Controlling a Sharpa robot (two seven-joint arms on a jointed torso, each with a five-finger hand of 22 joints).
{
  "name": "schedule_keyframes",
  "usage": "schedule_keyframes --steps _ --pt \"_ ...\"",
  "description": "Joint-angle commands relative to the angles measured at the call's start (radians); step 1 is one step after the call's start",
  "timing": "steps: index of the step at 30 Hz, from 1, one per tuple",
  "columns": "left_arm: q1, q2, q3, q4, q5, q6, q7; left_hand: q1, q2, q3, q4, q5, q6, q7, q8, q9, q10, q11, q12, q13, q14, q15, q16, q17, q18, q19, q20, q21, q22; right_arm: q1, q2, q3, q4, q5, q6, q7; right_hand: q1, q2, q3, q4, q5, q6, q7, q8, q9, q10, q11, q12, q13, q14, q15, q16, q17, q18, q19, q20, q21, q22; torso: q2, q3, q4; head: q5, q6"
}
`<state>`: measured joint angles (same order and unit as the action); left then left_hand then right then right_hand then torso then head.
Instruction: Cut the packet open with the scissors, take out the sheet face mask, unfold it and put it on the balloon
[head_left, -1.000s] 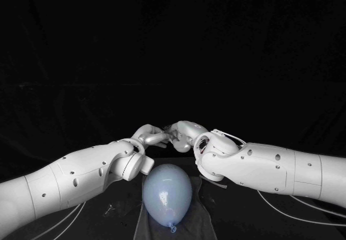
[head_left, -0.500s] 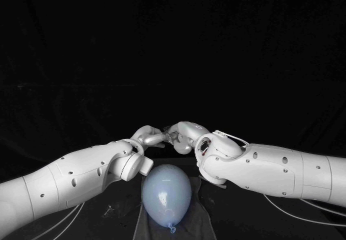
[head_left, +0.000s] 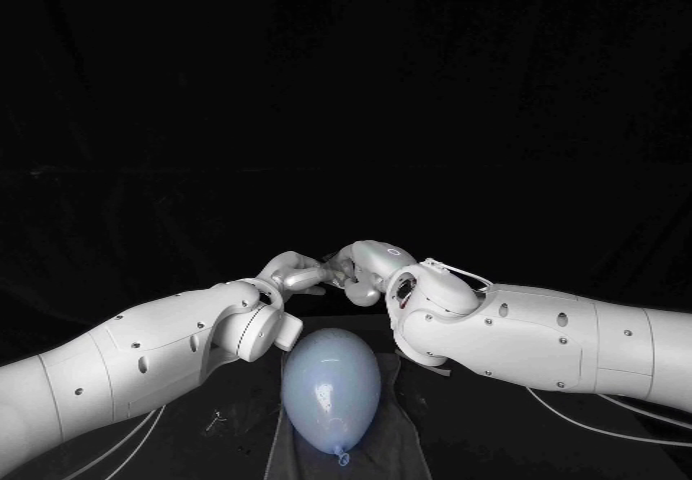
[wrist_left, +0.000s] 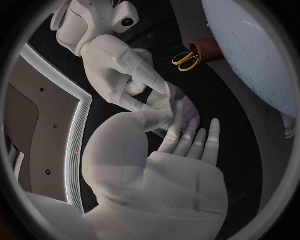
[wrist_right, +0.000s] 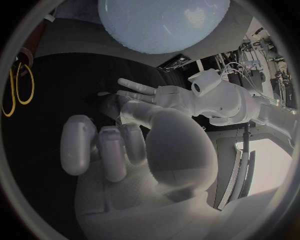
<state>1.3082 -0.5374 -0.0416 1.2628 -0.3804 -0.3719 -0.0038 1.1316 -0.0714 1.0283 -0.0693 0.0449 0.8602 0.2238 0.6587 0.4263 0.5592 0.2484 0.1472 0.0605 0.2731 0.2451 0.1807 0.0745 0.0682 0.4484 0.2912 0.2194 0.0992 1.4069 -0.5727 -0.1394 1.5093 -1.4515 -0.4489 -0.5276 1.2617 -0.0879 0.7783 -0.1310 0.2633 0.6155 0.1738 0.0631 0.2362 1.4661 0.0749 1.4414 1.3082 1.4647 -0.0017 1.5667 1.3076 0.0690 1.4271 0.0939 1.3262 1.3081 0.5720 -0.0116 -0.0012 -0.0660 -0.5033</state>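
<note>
Well, the balloon (head_left: 332, 385) lies near the fingers (wrist_left: 213, 137) — not touching.

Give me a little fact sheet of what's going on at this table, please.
Balloon: the balloon is pale blue and lies on a grey mat, knot toward the robot.
Hands: left hand and right hand are close together beyond the balloon.
Held item: cannot tell.
Scissors: the scissors are yellow-handled, standing in a brown holder.
Mask on balloon: not yet.

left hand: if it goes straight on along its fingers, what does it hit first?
Most likely the right hand: the left hand points its fingers straight at it, with barely any gap. Whether they touch is unclear.
</note>
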Motion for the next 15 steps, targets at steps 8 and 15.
schedule_keyframes --steps 8,15 --pt "0.001 0.001 0.001 0.008 -0.003 0.031 0.026 0.010 -0.004 0.037 -0.030 0.010 -0.002 0.025 0.007 -0.002 -0.010 -0.002 -0.001 0.000 -0.001 0.000 -0.008 -0.002 -0.007 -0.005 0.003 -0.009 -0.005 0.002 0.025 0.001 -0.038 0.029 0.081 -0.022 -0.011 0.013 0.008 0.003 0.004 -0.001 0.005 -0.005 -0.001 0.018 0.011 0.000 0.154 0.104 0.012 0.002 0.255 -0.003 -0.002 0.014 -0.006 0.077 0.000 0.0002 -0.0006 -0.005 -0.005" --pt "0.001 0.004 0.001 0.010 -0.024 0.033 0.032 0.010 -0.004 0.038 -0.030 0.010 -0.002 0.025 0.007 -0.002 -0.012 -0.003 -0.001 0.000 -0.002 0.000 -0.010 -0.002 -0.007 -0.005 0.003 -0.010 -0.005 0.003 0.040 0.001 -0.045 0.121 0.130 -0.016 -0.022 0.047 0.040 0.016 0.028 0.049 -0.002 0.004 0.008 0.027 0.004 0.012 0.163 0.106 0.007 0.004 0.261 -0.004 0.003 0.014 0.002 0.086 0.000 0.0004 -0.0005 -0.006 -0.007"
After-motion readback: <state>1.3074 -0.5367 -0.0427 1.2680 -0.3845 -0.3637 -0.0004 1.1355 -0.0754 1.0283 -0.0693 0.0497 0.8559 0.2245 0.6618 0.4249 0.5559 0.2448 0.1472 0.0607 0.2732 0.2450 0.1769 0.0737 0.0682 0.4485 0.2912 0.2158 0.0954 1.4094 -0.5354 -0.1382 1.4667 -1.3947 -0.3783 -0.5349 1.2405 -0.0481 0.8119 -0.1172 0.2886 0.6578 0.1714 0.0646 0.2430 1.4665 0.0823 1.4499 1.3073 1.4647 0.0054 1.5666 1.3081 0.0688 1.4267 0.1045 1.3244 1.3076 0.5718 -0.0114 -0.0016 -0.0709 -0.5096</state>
